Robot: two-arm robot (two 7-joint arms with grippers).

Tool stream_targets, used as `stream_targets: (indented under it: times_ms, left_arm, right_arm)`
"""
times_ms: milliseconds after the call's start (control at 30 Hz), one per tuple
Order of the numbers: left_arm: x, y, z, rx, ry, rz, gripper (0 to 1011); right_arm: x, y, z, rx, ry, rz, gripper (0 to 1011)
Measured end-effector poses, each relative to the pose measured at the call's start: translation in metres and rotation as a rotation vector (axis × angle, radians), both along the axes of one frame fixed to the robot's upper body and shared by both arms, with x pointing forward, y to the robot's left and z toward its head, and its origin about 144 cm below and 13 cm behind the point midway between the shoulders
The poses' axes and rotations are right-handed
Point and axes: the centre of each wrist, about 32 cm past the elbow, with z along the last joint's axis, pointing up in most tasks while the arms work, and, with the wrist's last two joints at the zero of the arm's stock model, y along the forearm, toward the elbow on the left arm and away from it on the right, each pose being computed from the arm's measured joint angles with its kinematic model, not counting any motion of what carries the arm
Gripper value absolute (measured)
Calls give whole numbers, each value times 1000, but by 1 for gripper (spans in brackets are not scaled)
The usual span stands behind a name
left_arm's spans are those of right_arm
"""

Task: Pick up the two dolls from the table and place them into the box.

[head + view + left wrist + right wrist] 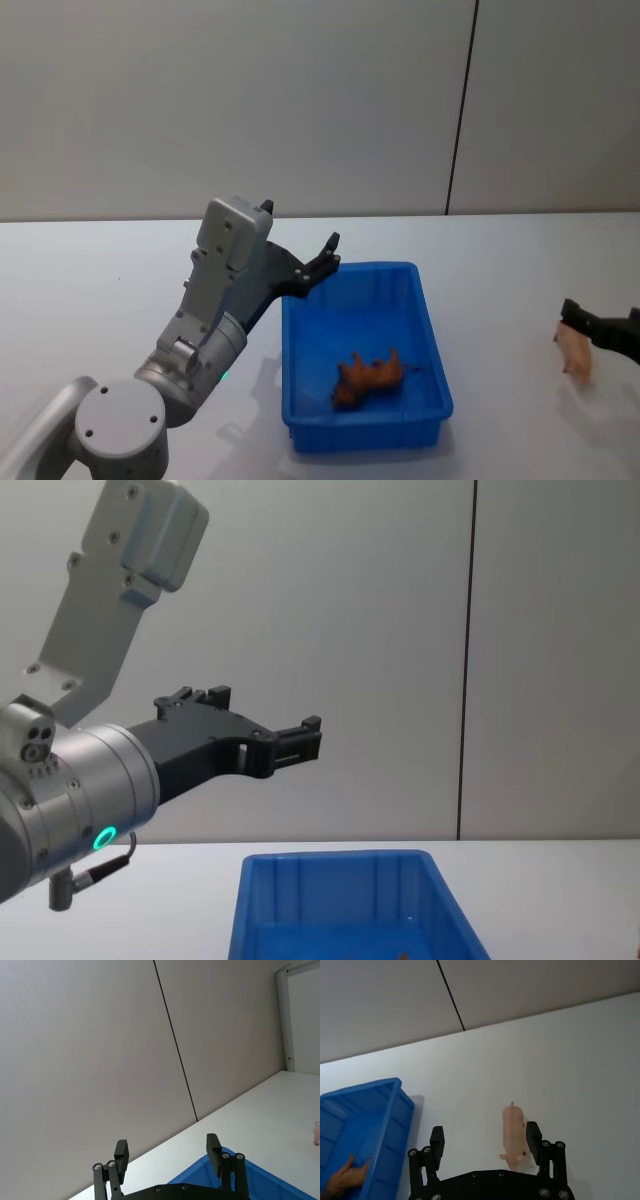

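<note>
Back wall (250, 100): plain matt panels, pale grey-beige, flat across the whole width. One thin dark vertical seam (461, 100) splits it, right of centre in head and chest views; the panel right of the seam reads a shade cooler. Wall drops straight to the far edge of the white table (100, 270), meeting it in a level line. Left wrist view: at the wall's far end a white upright frame (283, 1015) with a lighter surface inside it; door or window, cannot tell. Light soft and even; shadows on the tabletop faint, blurred at the edges
</note>
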Motion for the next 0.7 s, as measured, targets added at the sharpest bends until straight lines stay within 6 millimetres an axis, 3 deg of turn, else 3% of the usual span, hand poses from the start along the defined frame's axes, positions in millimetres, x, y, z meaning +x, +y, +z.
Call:
stream_targets:
  times_ms: [700]
  left_arm:
    - [0, 0, 0, 0, 0, 0, 999]
  right_arm:
    - [33, 2, -16, -28, 129, -55, 1001]
